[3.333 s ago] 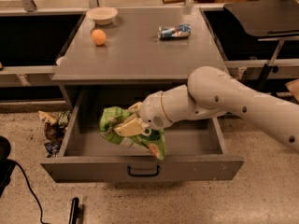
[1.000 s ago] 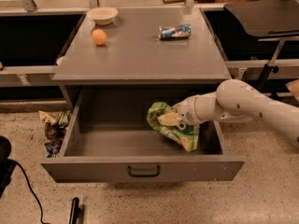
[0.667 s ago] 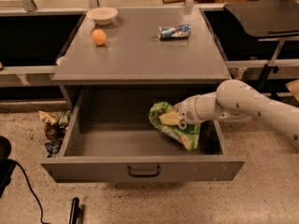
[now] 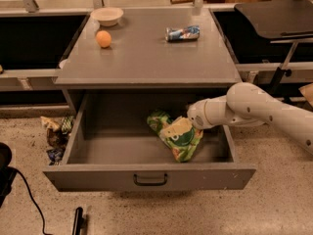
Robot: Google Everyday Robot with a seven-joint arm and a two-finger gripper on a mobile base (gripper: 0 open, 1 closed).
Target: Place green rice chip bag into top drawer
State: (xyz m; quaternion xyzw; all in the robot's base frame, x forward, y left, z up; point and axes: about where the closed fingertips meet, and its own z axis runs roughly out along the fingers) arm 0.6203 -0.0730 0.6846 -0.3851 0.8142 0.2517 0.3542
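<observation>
The green rice chip bag lies tilted inside the open top drawer, right of its middle, with its lower end on the drawer floor. My gripper is inside the drawer at the bag's upper right edge and touches it. The bag doesn't hide the gripper's tip. The white arm reaches in from the right over the drawer's right wall.
On the tabletop stand an orange, a white bowl and a small blue-silver packet. Crumpled wrappers lie on the floor left of the drawer. A black table stands at the right.
The bag has shifted a little left and lower in the drawer. The arm has stayed almost where it was.
</observation>
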